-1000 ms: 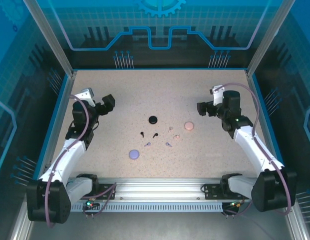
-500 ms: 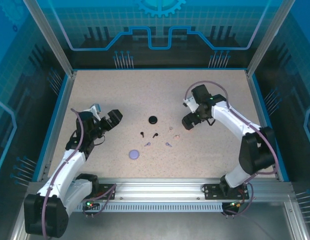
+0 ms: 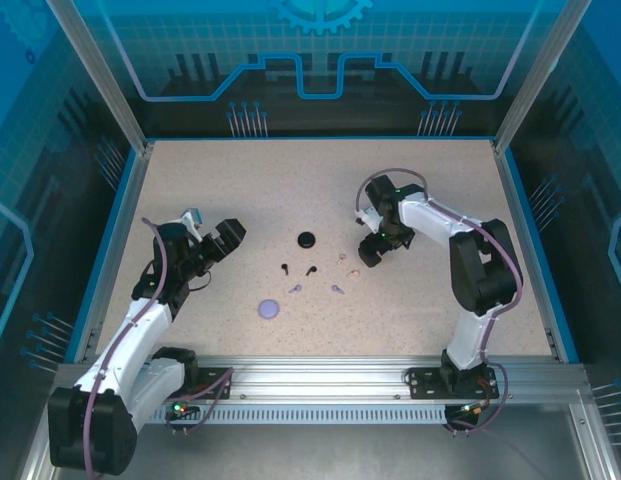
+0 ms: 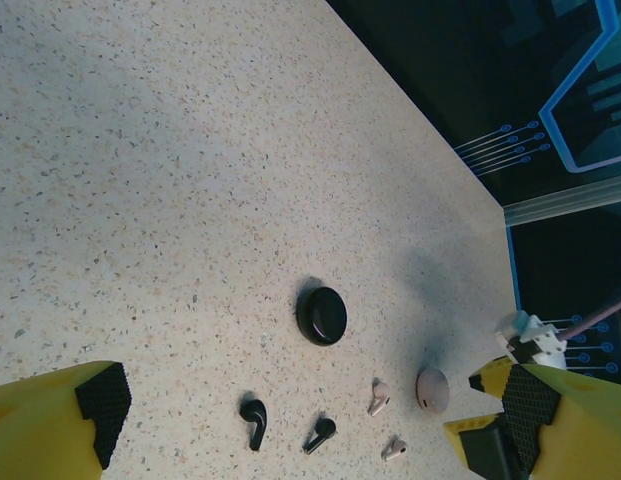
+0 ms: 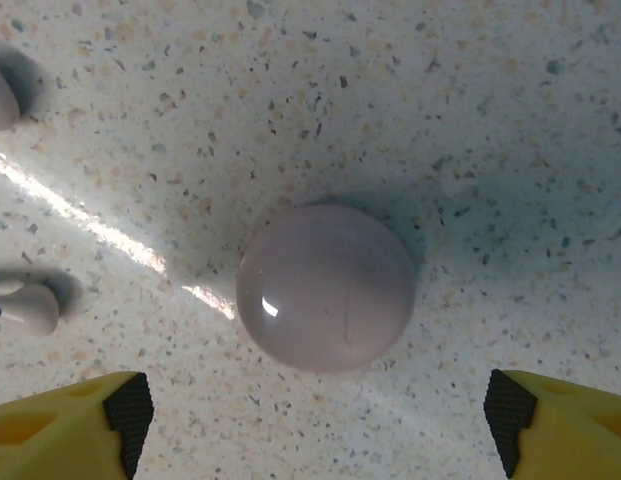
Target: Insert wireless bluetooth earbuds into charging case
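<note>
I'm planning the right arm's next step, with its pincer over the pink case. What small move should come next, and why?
Probably lower the right pincer straight down, then close on the pink case. In the right wrist view the open fingertips stand on either side of the case with a gap at each, and the case lies centred between them on the table.

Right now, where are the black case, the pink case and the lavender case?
black case [image 4: 321,315]: left wrist view, middle of its top.
pink case [image 5: 326,288]: right wrist view, middle of its top.
lavender case [image 3: 269,309]: top external view, middle of the disc.
</note>
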Robot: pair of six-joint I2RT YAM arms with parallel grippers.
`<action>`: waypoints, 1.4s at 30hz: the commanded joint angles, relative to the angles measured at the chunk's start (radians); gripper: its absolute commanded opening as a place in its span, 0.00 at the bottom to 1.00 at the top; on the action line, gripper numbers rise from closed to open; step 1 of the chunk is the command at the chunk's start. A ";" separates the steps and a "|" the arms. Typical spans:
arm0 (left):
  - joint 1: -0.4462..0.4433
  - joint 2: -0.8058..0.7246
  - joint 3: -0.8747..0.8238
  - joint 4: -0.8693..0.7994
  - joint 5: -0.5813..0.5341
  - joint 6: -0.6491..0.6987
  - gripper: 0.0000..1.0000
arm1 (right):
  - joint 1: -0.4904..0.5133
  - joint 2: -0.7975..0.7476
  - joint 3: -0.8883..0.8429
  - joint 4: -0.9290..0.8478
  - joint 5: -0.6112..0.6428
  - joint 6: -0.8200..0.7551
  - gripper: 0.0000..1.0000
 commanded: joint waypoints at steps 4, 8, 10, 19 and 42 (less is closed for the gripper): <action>-0.009 -0.003 0.001 -0.022 0.002 -0.007 0.99 | 0.023 0.067 0.057 -0.039 0.015 0.017 0.83; -0.009 -0.006 0.002 -0.026 -0.003 -0.009 0.99 | 0.025 0.101 0.069 -0.045 0.028 0.034 0.78; -0.009 -0.006 0.005 -0.029 -0.005 -0.007 0.99 | 0.024 0.111 0.069 -0.043 0.036 0.042 0.76; -0.013 -0.003 0.008 -0.033 -0.010 -0.010 0.99 | 0.024 0.139 0.070 -0.016 0.047 0.062 0.69; -0.025 -0.003 0.002 -0.030 -0.016 -0.009 0.99 | -0.010 0.112 0.058 0.041 -0.044 0.097 0.66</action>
